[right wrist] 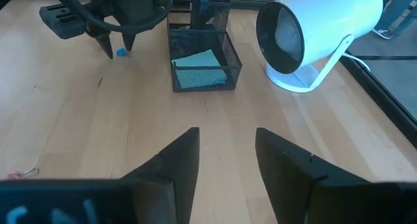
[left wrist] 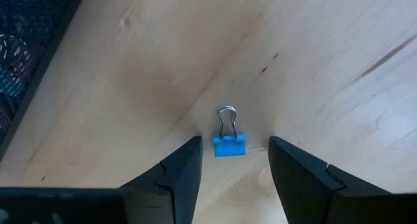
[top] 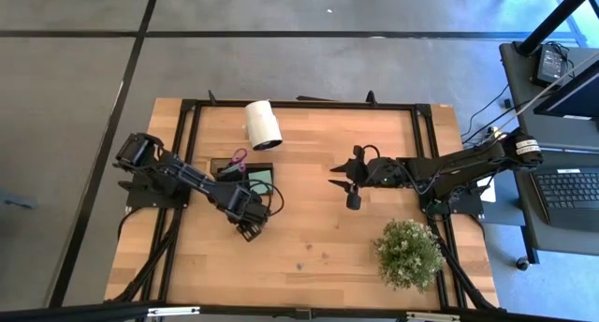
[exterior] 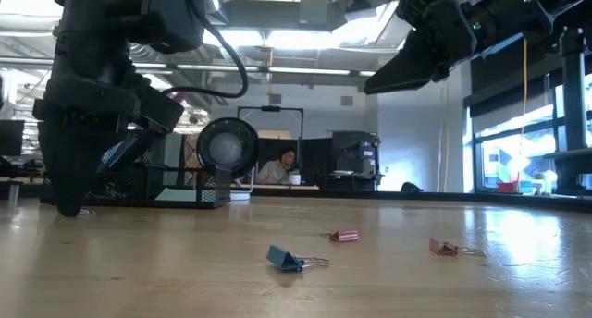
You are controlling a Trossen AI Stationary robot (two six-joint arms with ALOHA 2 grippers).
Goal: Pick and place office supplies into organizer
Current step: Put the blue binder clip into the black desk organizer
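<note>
Left wrist view: blue clip (left wrist: 229,140) (uncaught) between spread left hand (left wrist: 234,168) fingers, organizer (left wrist: 23,48) cropped.

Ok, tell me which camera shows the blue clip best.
The left wrist view: the blue clip lies between the left gripper's open fingers. The low view shows it barely, the right wrist view as a speck, the high view not at all.

Matt wood table (left wrist: 130,87); black mesh organizer (right wrist: 225,58).

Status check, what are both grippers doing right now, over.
Left gripper open, straddling small blue binder clip on wooden table. Right gripper open, empty, waiting mid-table. Black mesh organizer beside; nothing blocking.
</note>
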